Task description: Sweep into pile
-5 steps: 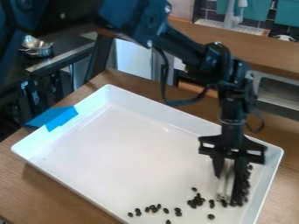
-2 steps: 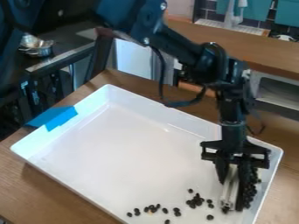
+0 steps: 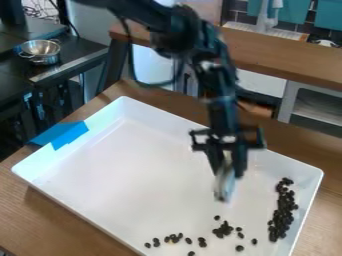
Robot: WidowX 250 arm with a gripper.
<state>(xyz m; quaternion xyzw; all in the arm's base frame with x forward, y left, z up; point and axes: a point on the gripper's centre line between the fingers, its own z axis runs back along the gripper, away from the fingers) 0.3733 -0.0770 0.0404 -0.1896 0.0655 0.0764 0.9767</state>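
Observation:
Over the right half of the white tray [image 3: 133,175] hangs my gripper [image 3: 228,169], holding a pale, blurred sweeping tool [image 3: 224,185] that points downward between its fingers. Dark beans [image 3: 283,212] form a long, dense band along the tray's right wall. A smaller cluster of beans [image 3: 224,230] lies near the front edge, below the gripper, with single beans around it. Further left along the front, several loose beans [image 3: 172,237] are scattered. The tool's lower end appears raised above the tray floor.
Blue tape [image 3: 63,135] covers part of the tray's left rim. The tray's raised walls surround the beans. A metal bowl [image 3: 40,50] stands on the dark counter at upper left, and a wooden ledge [image 3: 287,57] runs behind the table.
The gripper, with the tool, has moved up and to the left, away from the right wall. The bean band there is now uncovered.

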